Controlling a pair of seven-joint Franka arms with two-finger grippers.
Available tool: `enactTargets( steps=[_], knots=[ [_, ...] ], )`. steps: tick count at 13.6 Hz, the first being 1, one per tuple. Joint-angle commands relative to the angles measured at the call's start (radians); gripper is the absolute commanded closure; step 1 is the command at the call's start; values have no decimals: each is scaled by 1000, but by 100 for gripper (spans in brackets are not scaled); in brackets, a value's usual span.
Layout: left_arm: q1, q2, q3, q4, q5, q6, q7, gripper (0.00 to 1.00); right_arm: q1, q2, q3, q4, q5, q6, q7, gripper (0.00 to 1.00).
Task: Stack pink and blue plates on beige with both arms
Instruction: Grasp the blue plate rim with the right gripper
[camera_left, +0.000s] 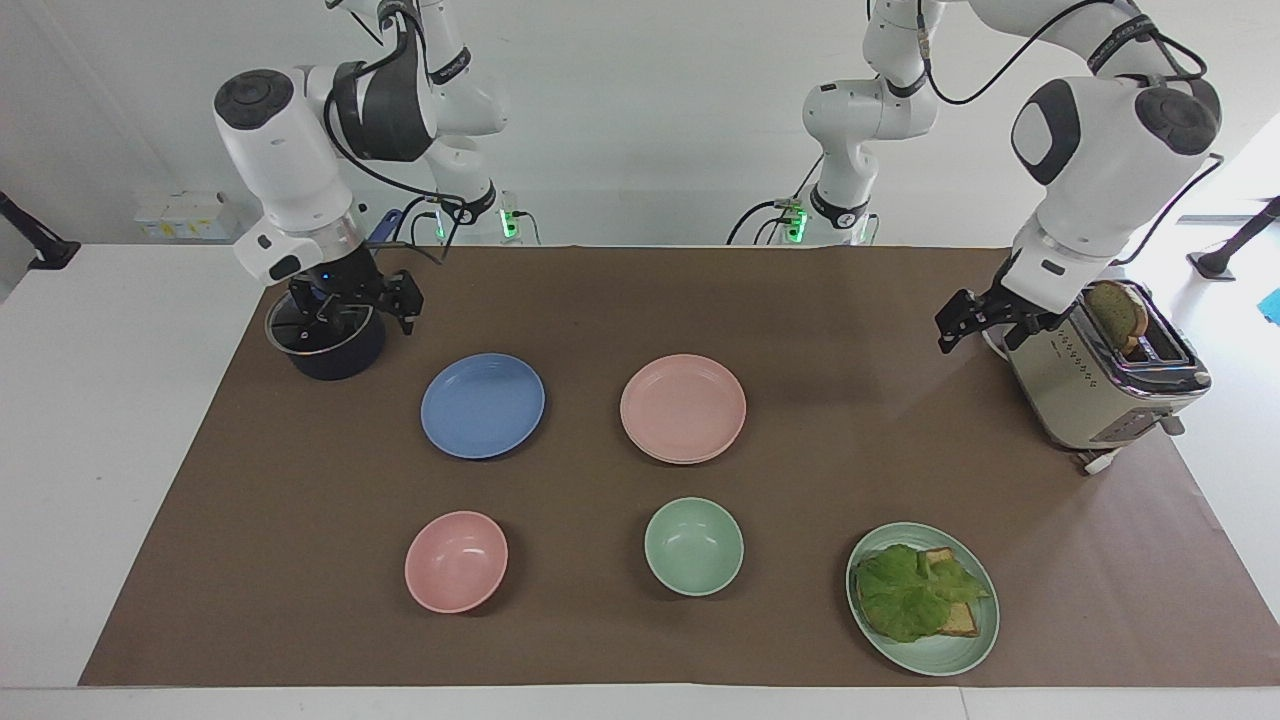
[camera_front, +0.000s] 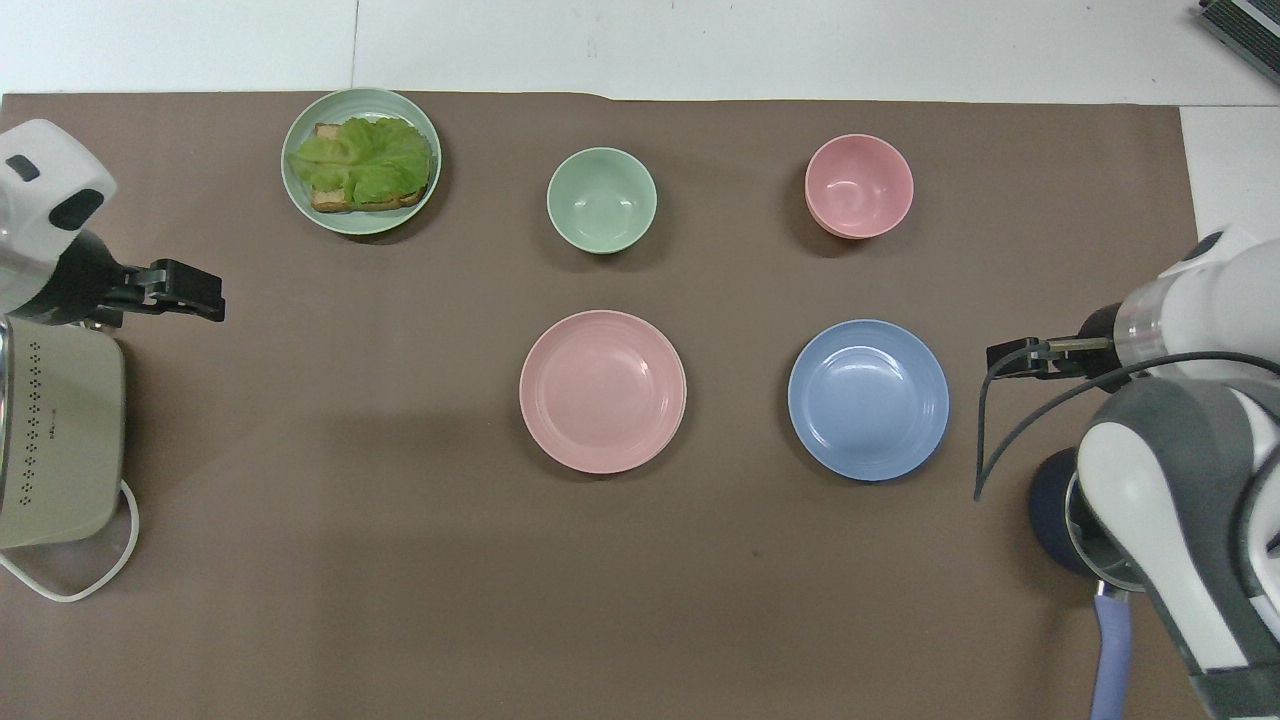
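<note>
A brown mat covers the white table before me. The pink plate lies mid-mat on the beige plate, of which only a thin rim shows under it. The blue plate sits beside them, toward my right arm's end. My left gripper hangs empty, jaws spread, beside the toaster. My right gripper hovers over the dark pot, jaws spread, holding nothing.
</note>
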Motion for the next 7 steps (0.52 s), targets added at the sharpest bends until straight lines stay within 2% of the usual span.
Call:
enactTargets(
  steps=[1, 4, 7],
  knots=[
    [33, 9, -10, 80, 42, -85, 93, 0, -1, -10, 3, -117, 17, 137, 14, 0],
    [33, -46, -10, 87, 59, -111, 122, 0, -2, 39, 3, -184, 17, 263, 15, 0],
    [32, -72, -10, 85, 58, -128, 122, 0, -2, 85, 3, -207, 39, 344, 18, 0]
  ],
)
